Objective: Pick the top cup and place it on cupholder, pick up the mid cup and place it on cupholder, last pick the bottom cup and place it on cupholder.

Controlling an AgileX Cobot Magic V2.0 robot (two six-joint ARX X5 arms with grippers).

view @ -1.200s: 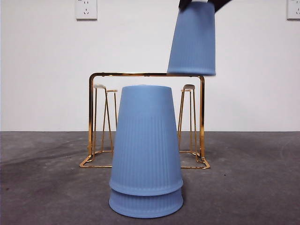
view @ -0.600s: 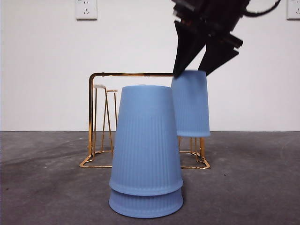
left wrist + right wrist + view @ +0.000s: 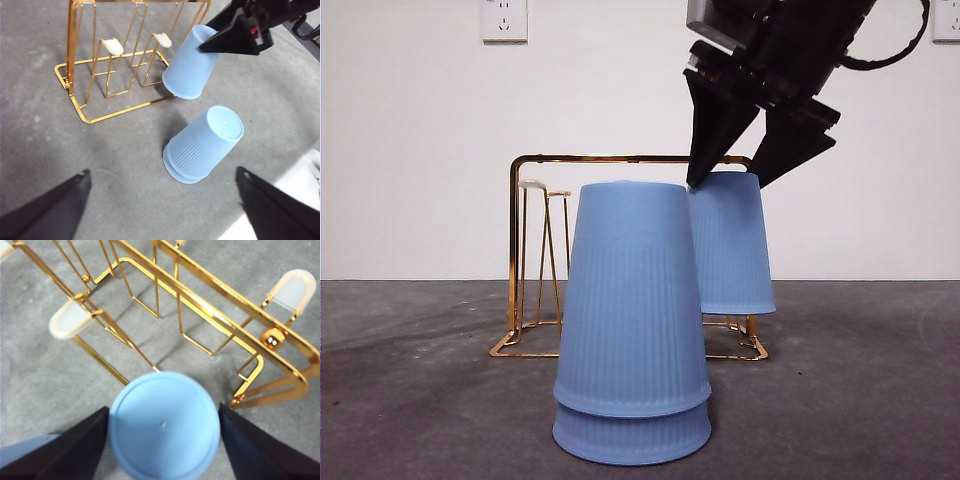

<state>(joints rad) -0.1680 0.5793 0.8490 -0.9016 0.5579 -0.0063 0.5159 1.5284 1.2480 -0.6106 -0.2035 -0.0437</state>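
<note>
right gripper [image 3: 745,178] is opening its fingers to let go of the top cup [image 3: 728,245], which sits below them over a cupholder [image 3: 632,159] prong.

- The worktop [image 3: 860,400] is dark grey and a bit rough, with pale smudges on it.
- A plain white wall [image 3: 410,150] stands behind it.
- One white wall socket [image 3: 504,19] sits high on the wall.
- Another white socket [image 3: 947,20] peeks in at the far top corner.
</note>
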